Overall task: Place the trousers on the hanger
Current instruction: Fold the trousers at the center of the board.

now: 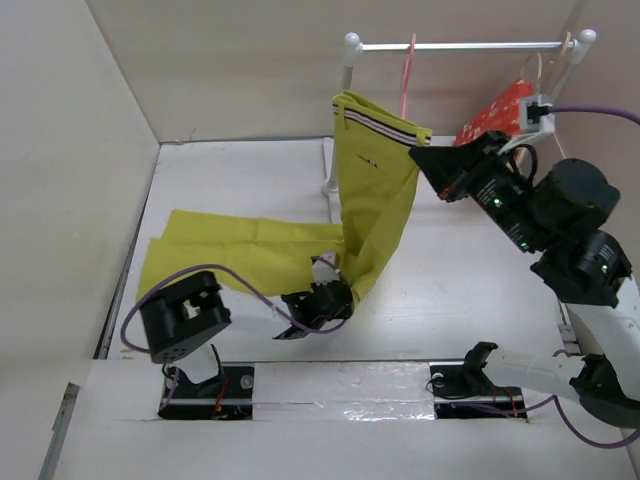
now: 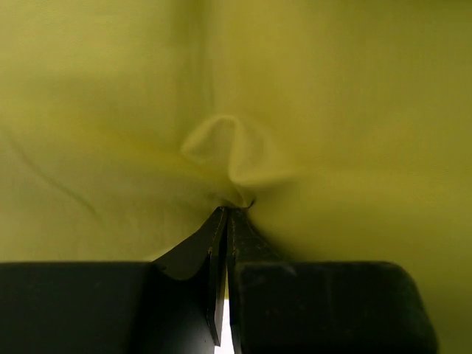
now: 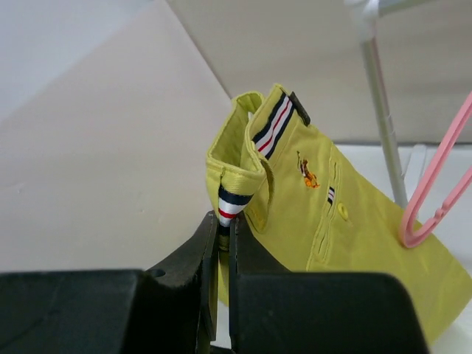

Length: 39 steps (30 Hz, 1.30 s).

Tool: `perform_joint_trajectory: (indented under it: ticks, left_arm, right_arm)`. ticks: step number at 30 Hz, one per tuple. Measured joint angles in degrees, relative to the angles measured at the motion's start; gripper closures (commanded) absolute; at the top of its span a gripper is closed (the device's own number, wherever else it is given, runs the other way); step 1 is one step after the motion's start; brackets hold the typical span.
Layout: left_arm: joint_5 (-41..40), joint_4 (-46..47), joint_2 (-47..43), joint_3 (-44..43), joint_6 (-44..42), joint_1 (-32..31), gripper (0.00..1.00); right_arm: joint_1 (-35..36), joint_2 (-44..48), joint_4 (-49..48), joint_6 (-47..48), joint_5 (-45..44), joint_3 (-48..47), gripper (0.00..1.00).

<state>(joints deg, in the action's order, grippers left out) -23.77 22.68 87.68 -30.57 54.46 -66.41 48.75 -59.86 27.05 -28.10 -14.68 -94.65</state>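
Bright, even, diffuse light fills the overhead view. The long mustard-yellow cloth trousers [image 1: 375, 200] cast only a faint, soft shadow on the white tabletop [image 1: 250, 180], whose glossy near strip [image 1: 340, 388] shows streaks of glare. The close-up left wrist view is soft, its black left tool [image 2: 225, 217] an underexposed silhouette. The right wrist view is sharp on the cloth, its black right tool [image 3: 221, 232] equally dark.

- The trousers [image 2: 332, 110] fill the left wrist view, every edge cut off.
- The hanger [image 3: 405, 236], right of the trousers, is cut by the right wrist view's edge; hook unseen.
- The red garment [image 1: 497, 110], right of the trousers, is partly hidden behind the right arm [image 1: 520, 210].
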Motion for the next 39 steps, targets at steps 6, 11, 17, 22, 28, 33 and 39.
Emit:
perform_joint_trajectory:
  ticks: [6, 11, 17, 22, 28, 33, 39]
  left_arm:
    - [3.8, 0.8, 16.2, -18.0, -2.6, -3.7, 1.0]
    - [6.8, -0.3, 21.0, -24.7, -4.9, -5.9, 0.89]
    - [6.3, -4.1, 11.1, -17.7, -7.2, -5.7, 0.38]
    - [2.5, -15.3, -10.2, -11.3, -9.7, -1.7, 0.49]
    - [-1.5, -27.5, -43.9, -13.2, -12.7, 9.0, 0.84]
    - [-5.1, -37.7, -58.3, -24.7, -14.6, 12.5, 0.92]
    - [-10.0, -46.3, -63.3, -33.8, -15.9, 12.5, 0.93]
  right_arm:
    - [-3.1, -0.2, 8.1, 1.6, 2.5, -8.9, 1.0]
    - [-3.9, -1.0, 9.2, 2.2, 3.8, -8.5, 1.0]
    - [-7.3, -0.9, 9.6, 2.9, 4.9, -5.2, 1.0]
    - [-9.4, -1.3, 9.3, 3.0, 6.6, -4.7, 1.0]
    - [-3.6, -7.1, 6.3, 2.9, 6.5, -5.5, 1.0]
    - [5.9, -19.7, -1.5, 2.8, 3.7, -7.4, 1.0]
    - [16.9, -43.0, -10.7, 2.3, -1.7, -13.3, 0.66]
